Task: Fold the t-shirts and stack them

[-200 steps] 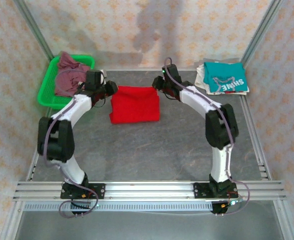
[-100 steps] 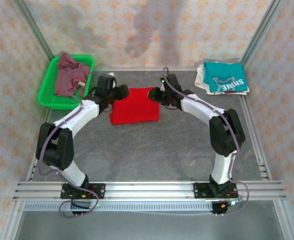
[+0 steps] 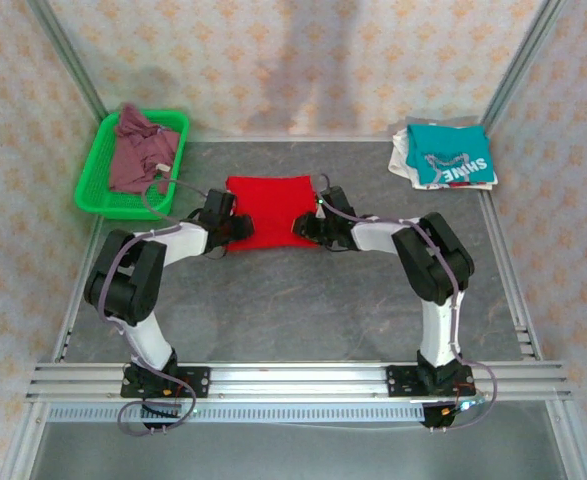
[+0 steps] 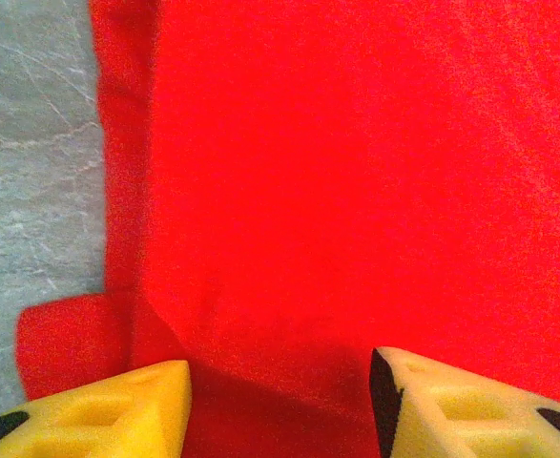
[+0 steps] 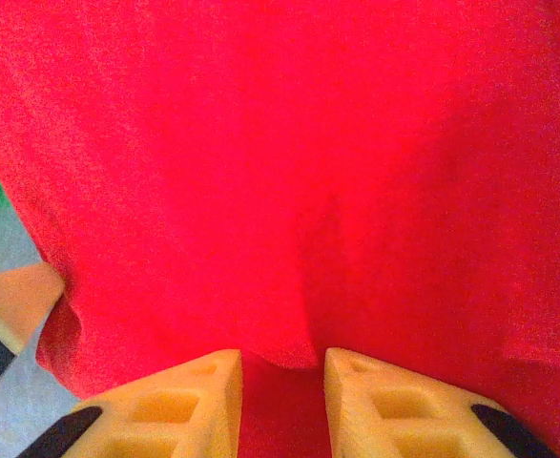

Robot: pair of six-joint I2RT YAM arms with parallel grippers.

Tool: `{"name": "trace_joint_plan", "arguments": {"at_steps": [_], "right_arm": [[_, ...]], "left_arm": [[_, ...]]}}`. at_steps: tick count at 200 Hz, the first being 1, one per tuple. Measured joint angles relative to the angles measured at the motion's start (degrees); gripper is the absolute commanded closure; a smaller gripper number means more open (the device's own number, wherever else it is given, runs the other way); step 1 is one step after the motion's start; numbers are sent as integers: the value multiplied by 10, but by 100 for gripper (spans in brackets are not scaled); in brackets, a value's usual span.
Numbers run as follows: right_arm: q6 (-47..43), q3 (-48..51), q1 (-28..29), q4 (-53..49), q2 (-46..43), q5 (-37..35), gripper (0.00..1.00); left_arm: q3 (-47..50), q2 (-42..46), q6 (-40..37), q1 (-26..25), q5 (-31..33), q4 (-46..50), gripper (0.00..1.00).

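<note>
The red t-shirt (image 3: 270,205) lies folded flat in the middle of the table. Both grippers sit low at its near edge. My left gripper (image 3: 241,228) is at the near left corner, and its yellow fingers (image 4: 108,410) stand open over the red cloth (image 4: 356,191) with nothing pinched. At the near right corner my right gripper (image 3: 304,224) holds its jaws narrow, with nothing caught between them. The teal "SHINE" t-shirt (image 3: 453,152) lies on a whitish one (image 3: 403,158) at the back right. The mauve t-shirt (image 3: 136,150) is in the basket.
The green mesh basket (image 3: 93,190) stands at the back left against the wall. Bare grey tabletop (image 3: 293,300) runs from the red shirt to the arm bases. Metal frame rails (image 3: 503,260) edge the table on both sides.
Both grippers came from the red shirt's far edge across it to its near edge and dropped low. The left jaws widened. The shirt's far edge now looks wider.
</note>
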State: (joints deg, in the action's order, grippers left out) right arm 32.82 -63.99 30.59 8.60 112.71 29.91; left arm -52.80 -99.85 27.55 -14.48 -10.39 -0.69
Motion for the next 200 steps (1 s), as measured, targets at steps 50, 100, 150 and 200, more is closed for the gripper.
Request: {"name": "trace_joint_plan", "arguments": {"at_steps": [50,100,150,200], "right_arm": [[-4,-22,-21,-57,-37,-26,51],[-49,-186,-50,-186,2,-110,31],[-72,-253,-49,-268,73,-125,28],[-84,-283,-37,-308,118,-125,28]], "left_arm": [[-79,13,-5,13,8,38,47],[-168,-64,-6,12,15,53,47],[-125,-87,0,10,22,73,47],[-104,-87,0,9,26,59,48]]}}
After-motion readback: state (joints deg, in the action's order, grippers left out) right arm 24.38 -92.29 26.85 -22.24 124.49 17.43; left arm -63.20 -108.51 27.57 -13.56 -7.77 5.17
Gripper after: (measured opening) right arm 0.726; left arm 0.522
